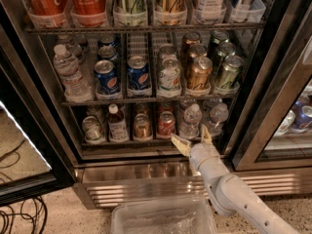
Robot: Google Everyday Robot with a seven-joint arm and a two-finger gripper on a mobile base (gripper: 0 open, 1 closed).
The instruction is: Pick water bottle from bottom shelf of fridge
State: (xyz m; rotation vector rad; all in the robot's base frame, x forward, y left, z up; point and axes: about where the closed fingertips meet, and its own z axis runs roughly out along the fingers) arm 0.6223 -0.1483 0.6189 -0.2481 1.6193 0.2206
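The fridge [46, 130] stands open in front of me, black-framed with wire racks. On the bottom shelf [126, 141] two small clear ribbed water bottles stand at the right: one [191, 122] and a fellow [216, 118] beside it. My gripper [193, 140] is open at the shelf's front lip, its two cream fingers spread just below and in front of the nearer water bottle, not touching it. My white arm [234, 194] runs down to the lower right.
The bottom shelf also holds cans [142, 126] and a white-capped bottle with a pale label [117, 125]. The middle rack holds Pepsi cans [106, 77] and a taller clear bottle [69, 72]. A clear plastic bin [163, 218] sits below. Cables [19, 218] lie at lower left.
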